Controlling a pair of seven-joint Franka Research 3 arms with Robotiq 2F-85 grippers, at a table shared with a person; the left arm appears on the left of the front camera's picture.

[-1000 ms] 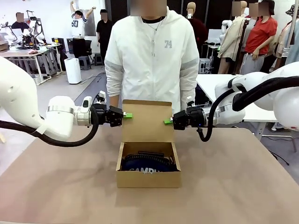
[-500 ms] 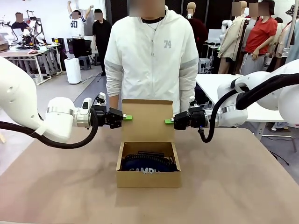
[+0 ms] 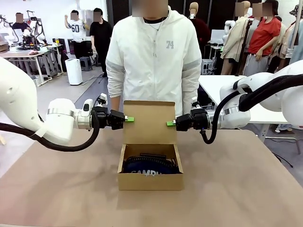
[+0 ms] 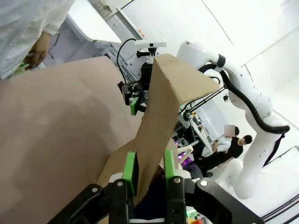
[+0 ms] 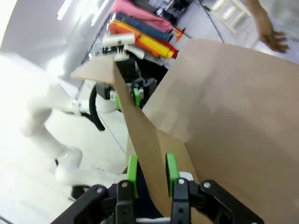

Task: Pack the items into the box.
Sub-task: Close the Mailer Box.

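The box (image 3: 150, 166) sits mid-tabletop with the pouch (image 3: 150, 168) inside; its upright lid (image 3: 148, 122) is pinched at each side edge by the left hand (image 3: 129, 118) and right hand (image 3: 171, 123), likely for folding shut.

pouch (image 3: 150, 166) in box (image 3: 150, 181) | lid (image 3: 148, 122) upright behind | person (image 3: 153, 56) beyond

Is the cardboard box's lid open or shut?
Open: the lid stands upright behind the box, and the navy pouch shows inside.

Front camera faces person, wrist cameras close, sharing lid flap (image 3: 148, 122)
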